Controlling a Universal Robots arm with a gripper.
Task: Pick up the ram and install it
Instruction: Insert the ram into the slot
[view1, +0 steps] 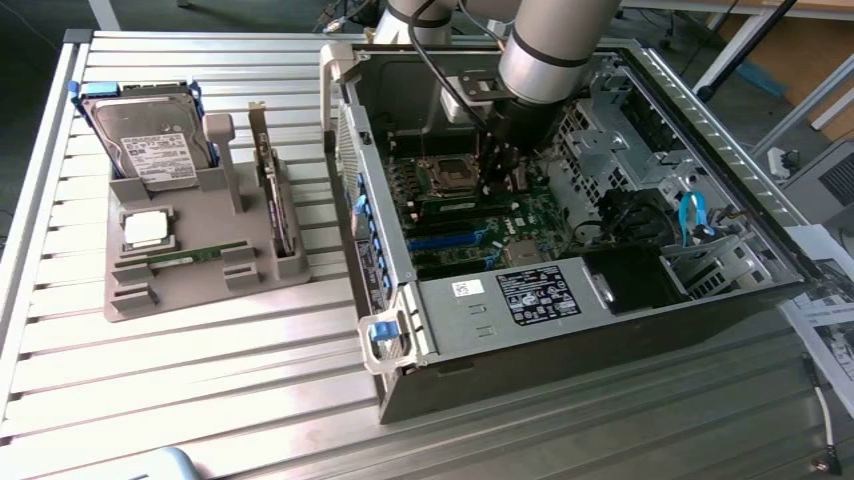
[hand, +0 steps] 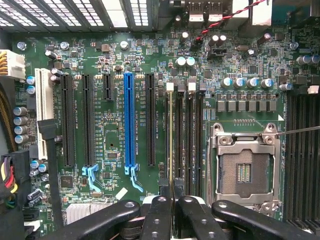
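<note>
**Your gripper (hand: 172, 200) was clamped on the ram (hand: 171, 135) inside the open computer case (view1: 441, 300).**

Its two fingers (hand: 161, 212) were pressed together on the near end of the one ram. The ram stood edge-on along the outermost of four memory slots (hand: 190, 140). One blue slot (hand: 129, 120) lay to one side of that bank and one empty processor socket (hand: 245, 170) to the other. Your single arm (view1: 561, 45) reached down into the case. At the exterior view's left, one grey tray (view1: 200, 290) held one hard drive (view1: 154, 140), one silver processor chip (view1: 144, 228), one upright expansion card (view1: 274, 190) and one thin green strip (view1: 180, 258). Everything sat on a ribbed metal table (view1: 200, 390). Beyond it you had floor, frame legs and cables.
</note>
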